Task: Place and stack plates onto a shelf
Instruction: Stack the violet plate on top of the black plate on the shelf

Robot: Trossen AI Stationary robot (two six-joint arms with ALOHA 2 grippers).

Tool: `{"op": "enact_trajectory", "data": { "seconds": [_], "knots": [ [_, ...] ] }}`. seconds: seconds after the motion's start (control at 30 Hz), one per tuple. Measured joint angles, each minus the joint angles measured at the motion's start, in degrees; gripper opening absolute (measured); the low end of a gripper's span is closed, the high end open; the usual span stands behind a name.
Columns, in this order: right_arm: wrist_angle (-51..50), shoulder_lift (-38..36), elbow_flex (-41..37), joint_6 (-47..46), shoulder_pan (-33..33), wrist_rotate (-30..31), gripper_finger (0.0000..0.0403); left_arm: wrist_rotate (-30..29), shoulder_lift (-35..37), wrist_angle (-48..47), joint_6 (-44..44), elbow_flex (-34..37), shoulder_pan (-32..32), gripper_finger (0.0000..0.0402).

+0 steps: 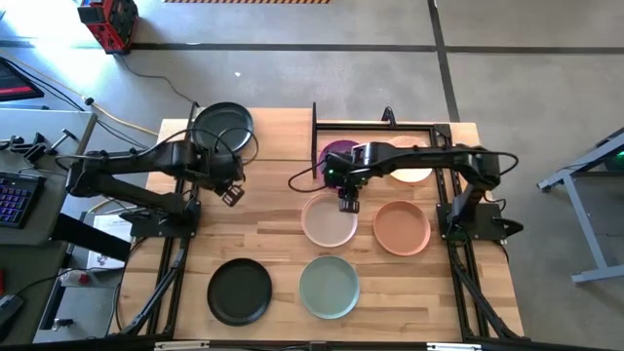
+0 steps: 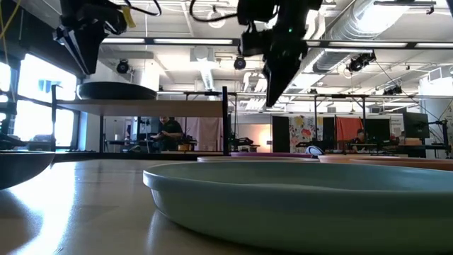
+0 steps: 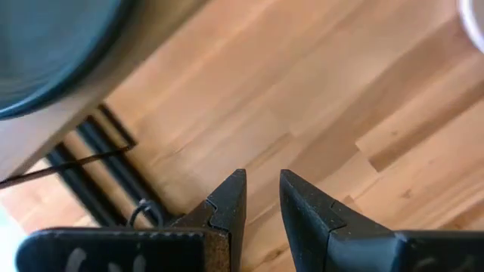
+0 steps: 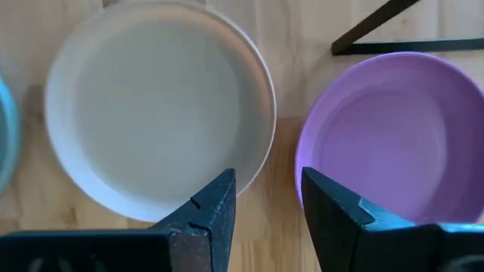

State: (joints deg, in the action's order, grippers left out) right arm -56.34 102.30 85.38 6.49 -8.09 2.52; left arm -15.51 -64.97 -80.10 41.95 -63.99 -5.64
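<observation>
My left gripper [image 1: 232, 195] hangs open by a narrow gap [image 3: 262, 181] above bare tabletop, just near of the shelf [image 3: 68, 121], a pale plank that carries one black plate [image 1: 222, 122]. My right gripper [image 1: 348, 204] is open [image 4: 268, 185] in the air, over the gap between the beige plate [image 4: 159, 106] and the purple plate [image 4: 393, 128]. It touches neither. A cream plate [image 1: 411, 168] lies partly under the right arm. The terracotta plate [image 1: 402, 226], the sage green plate [image 1: 329, 286] and a second black plate [image 1: 240, 291] lie flat on the table.
A black metal frame [image 1: 375, 125] borders the purple and cream plates at the table's far right. In the low view the shelf [image 2: 141, 108] stands raised on thin black uprights, and the green plate [image 2: 297, 198] fills the foreground. People show in the room behind.
</observation>
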Motion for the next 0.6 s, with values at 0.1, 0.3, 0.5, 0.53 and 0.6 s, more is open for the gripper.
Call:
{"op": "enact_trajectory", "data": {
  "seconds": [0.1, 0.3, 0.5, 0.53, 0.6],
  "knots": [
    [0.14, 1.83, -0.02, 1.29, -0.01, 0.91, 0.0130, 0.00, 0.00, 1.26, 1.33, 1.10, 2.89, 0.0071],
    [1.59, 4.53, -0.02, 1.52, -1.20, 1.95, 0.0130, 0.00, 0.00, 1.98, 5.28, 3.81, 7.22, 0.0071],
    [4.72, 7.43, -0.02, 1.52, -3.03, 1.97, 0.0130, -0.02, 0.00, 2.05, 8.79, 4.36, 10.48, 0.0071],
    [4.85, 8.01, -0.02, 1.52, -3.40, 1.99, 0.0130, -0.01, 0.00, 2.07, 9.06, 4.36, 10.92, 0.0071],
    [4.85, 9.14, -0.02, 1.52, -4.08, 1.97, 0.0130, -0.02, 0.00, 2.06, 9.51, 4.36, 11.70, 0.0071]
  ]
}}
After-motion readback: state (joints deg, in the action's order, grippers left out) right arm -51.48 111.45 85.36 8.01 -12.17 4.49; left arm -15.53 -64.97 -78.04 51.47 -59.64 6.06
